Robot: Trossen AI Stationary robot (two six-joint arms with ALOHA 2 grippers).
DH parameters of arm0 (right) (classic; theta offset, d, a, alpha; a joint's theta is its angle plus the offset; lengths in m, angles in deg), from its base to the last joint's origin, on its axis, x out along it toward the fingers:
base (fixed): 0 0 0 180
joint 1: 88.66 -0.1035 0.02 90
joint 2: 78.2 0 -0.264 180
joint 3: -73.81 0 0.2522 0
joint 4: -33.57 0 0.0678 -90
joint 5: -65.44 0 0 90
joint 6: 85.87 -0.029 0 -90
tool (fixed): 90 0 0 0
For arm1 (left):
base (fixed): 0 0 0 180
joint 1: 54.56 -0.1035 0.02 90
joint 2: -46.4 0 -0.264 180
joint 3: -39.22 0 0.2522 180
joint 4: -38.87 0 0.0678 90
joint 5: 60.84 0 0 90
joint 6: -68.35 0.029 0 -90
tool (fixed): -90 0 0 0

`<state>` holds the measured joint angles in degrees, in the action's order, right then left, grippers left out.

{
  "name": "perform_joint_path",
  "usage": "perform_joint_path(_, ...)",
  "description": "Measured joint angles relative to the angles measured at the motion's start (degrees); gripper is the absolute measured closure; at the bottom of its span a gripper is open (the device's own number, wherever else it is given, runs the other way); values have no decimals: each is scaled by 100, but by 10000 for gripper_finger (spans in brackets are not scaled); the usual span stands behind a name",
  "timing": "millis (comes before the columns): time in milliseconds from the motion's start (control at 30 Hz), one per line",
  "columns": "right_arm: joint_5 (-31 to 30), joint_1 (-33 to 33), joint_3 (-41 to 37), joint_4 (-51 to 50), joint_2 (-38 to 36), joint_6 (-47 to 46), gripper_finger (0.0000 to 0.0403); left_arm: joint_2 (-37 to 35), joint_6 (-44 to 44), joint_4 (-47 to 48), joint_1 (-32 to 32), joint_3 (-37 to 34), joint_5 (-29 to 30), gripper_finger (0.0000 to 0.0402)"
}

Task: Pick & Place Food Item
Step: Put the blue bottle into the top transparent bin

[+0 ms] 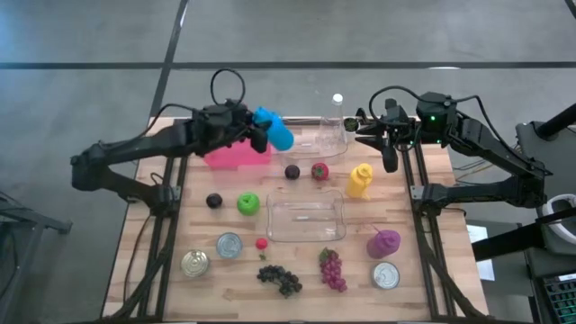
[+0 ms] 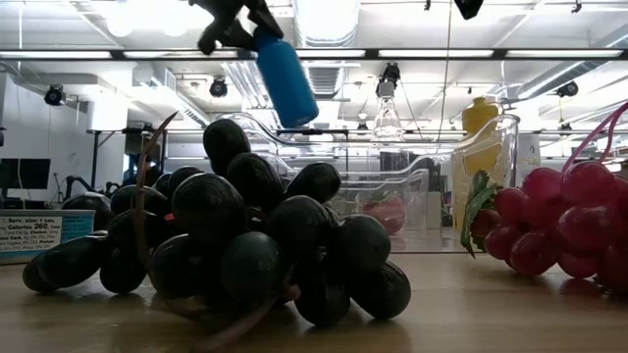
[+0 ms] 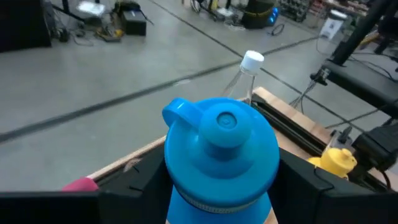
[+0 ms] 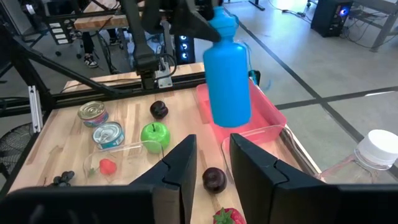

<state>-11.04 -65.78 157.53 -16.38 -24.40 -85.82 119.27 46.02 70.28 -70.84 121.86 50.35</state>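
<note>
Blue plastic bottle (image 1: pixel 275 131) hangs in the air, clamped in the left gripper (image 1: pixel 255 131), its long axis tilted and its base pointing down toward the pink tray (image 1: pixel 236 155) and the clear container (image 1: pixel 318 138) beside it. Its cap (image 3: pixel 222 122) faces the left wrist camera. Near the table's (image 1: pixel 423 225) far edge, the right gripper (image 1: pixel 364 129) hovers with its fingers (image 4: pixel 179 163) narrowly parted, holding nothing. Open wood lies around a plum (image 1: pixel 292 172) and strawberry (image 1: pixel 319 170).

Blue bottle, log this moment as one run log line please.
left gripper: holding blue bottle in air above pink bin | right gripper: empty, beside clear bottle
</note>
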Motion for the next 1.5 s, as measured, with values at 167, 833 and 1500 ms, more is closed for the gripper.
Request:
perform_joint_path(167,0,2,0,2,0,1,325,619,382,20,-339,578,-370,188)
perform_joint_path(833,0,1,0,0,0,-2,313,3177,966,963,-862,2524,-1161,189)
perform_joint_path(1500,-1,1,0,0,0,0,330,4048,688,469,-1059,2445,-685,188)
